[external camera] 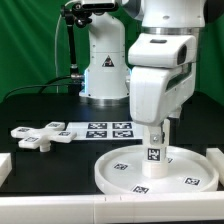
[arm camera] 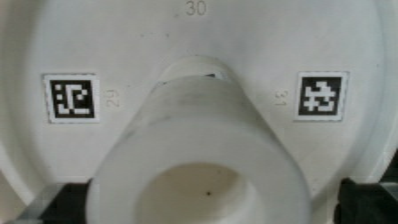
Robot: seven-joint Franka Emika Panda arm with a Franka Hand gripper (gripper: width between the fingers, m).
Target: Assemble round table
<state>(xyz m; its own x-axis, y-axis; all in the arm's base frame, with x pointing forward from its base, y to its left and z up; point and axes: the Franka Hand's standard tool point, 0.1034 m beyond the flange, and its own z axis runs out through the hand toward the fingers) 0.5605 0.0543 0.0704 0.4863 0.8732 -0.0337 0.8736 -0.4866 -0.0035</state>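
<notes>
The large rimmed round disc (external camera: 130, 170) lies at the front of the black table, tags facing up. The short cylindrical leg (external camera: 154, 150) stands upright at the disc's centre. My gripper (external camera: 157, 128) hangs straight over the leg, open, with a finger on each side of the leg's top. In the wrist view I look down into the hollow leg (arm camera: 196, 150). The dark fingertips (arm camera: 59, 203) flank it without pressing on it. Two tags on the disc (arm camera: 178, 30) show beyond. The cross-shaped foot (external camera: 38, 134) lies flat toward the exterior view's left.
The marker board (external camera: 108, 128) lies behind the disc. Plain white bars line the table at the exterior view's left (external camera: 4, 166), right (external camera: 214, 160) and front (external camera: 60, 209). The arm's base (external camera: 103, 65) stands at the back.
</notes>
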